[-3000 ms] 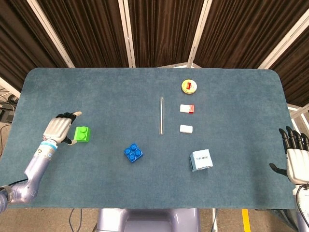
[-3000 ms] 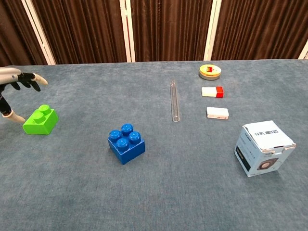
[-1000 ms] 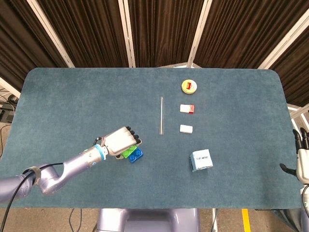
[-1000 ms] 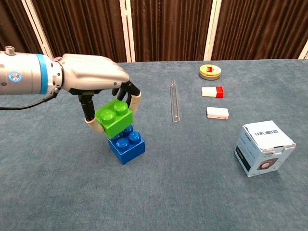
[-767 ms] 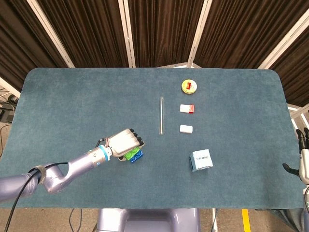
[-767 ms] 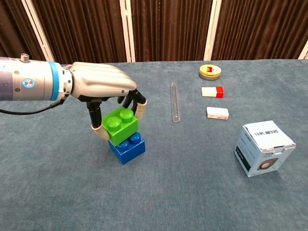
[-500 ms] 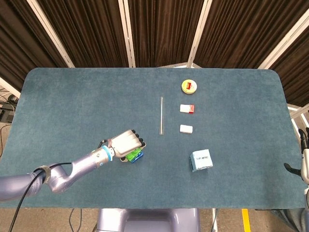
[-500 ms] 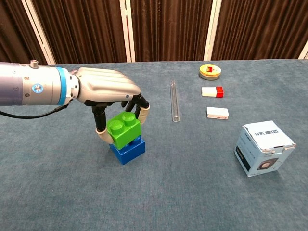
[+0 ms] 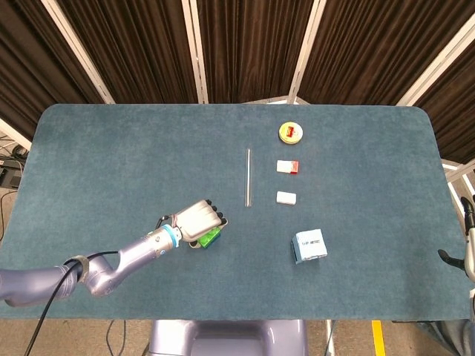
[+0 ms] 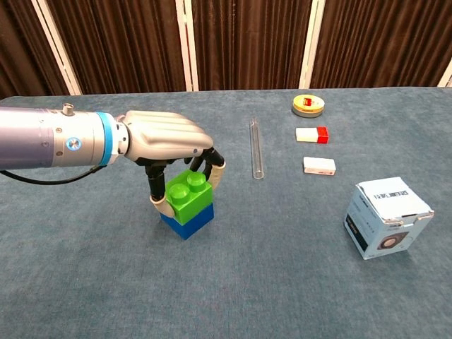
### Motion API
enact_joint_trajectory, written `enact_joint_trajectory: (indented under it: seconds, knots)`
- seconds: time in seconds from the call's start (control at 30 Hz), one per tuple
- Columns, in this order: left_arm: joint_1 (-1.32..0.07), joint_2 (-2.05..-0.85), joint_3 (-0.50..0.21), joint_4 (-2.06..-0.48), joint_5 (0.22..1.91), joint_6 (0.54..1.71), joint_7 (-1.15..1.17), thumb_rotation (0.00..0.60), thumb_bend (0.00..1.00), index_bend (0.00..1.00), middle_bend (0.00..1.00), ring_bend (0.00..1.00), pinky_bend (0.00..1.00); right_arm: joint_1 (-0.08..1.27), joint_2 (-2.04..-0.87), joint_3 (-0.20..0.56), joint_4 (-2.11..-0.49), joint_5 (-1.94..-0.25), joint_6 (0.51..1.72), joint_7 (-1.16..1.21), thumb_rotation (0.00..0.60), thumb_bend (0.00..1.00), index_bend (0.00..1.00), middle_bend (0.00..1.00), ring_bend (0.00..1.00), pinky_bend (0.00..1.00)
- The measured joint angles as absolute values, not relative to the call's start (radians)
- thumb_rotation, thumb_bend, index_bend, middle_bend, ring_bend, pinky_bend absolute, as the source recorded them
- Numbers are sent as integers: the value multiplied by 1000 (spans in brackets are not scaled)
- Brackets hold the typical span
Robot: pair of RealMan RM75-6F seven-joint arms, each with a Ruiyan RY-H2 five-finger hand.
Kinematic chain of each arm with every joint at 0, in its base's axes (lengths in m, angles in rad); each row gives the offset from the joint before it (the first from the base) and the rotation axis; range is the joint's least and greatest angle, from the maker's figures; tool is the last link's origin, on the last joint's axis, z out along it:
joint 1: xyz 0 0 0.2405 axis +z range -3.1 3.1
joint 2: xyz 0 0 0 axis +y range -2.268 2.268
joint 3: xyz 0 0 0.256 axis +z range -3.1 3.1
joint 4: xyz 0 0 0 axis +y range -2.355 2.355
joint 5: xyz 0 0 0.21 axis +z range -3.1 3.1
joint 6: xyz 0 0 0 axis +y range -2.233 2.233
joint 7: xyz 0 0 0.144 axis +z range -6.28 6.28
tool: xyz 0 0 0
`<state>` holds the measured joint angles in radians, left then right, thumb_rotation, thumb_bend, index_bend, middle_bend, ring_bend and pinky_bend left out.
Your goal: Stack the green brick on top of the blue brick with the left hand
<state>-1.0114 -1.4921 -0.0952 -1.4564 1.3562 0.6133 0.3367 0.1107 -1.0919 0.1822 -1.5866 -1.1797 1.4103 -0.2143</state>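
In the chest view my left hand [image 10: 166,145] grips the green brick [image 10: 189,192] from above, fingers down both its sides. The green brick sits on top of the blue brick [image 10: 185,224], slightly askew, and covers its studs. From the head view the left hand [image 9: 199,220] hides part of the stack; much of the green top and a blue edge show. My right hand [image 9: 467,248] shows only as a sliver at the right edge of the head view, off the table, thumb held apart, holding nothing.
A glass tube [image 10: 257,148] lies lengthwise right of the stack. Further right are a yellow round tin [image 10: 308,106], a white and red block [image 10: 311,134] and a small white block [image 10: 319,165]. A white carton [image 10: 387,215] stands at the near right.
My left hand took the green brick from the table's left side, carried it right, and lowered it onto the blue brick. The right hand slid further off the right edge.
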Motion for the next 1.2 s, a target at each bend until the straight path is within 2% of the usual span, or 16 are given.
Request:
enact_joint_trajectory:
  seconds: [0.17,0.27,0.33,0.4,0.47,0.6,0.87,1.07,1.2]
  knots:
    - [-1018,-1513,-85,-1437,1344,612,344,600,0,523,475,377,338,111,-1092,183,-1587,-1180,1410,-214,600,0,0,0,0,0]
    - [-1020,-1525,-82,-1427,1337,612,348,600,0,454,373,315,291,111,-1091,183,-1586,-1179,1410,-212,600,0,0,0,0,0]
    - [-1021,-1529,-82,-1423,1331,617,353,600,0,265,197,179,196,110,-1091,183,-1585,-1178,1409,-209,600,0,0,0,0,0]
    - [-1020,-1529,-83,-1427,1327,626,353,600,0,97,65,62,108,110,-1090,183,-1584,-1177,1409,-207,600,0,0,0,0,0]
    - [-1020,-1523,-84,-1432,1328,632,353,600,0,13,6,8,47,110,-1089,183,-1583,-1177,1408,-206,600,0,0,0,0,0]
    - [-1019,-1489,-86,-1467,1327,641,348,600,0,0,0,0,1,108,-1089,183,-1585,-1182,1410,-197,600,0,0,0,0,0]
    - [-991,-1380,-94,-1579,1324,709,345,600,0,0,0,0,0,103,-1087,181,-1592,-1205,1424,-170,600,0,0,0,0,0]
    - [-907,-1287,-98,-1664,1328,876,350,600,0,0,0,0,0,100,-1082,177,-1596,-1221,1426,-150,600,0,0,0,0,0]
    - [-787,-1207,-92,-1744,1319,1071,363,600,0,0,0,0,0,100,-1081,171,-1595,-1240,1427,-141,600,0,0,0,0,0]
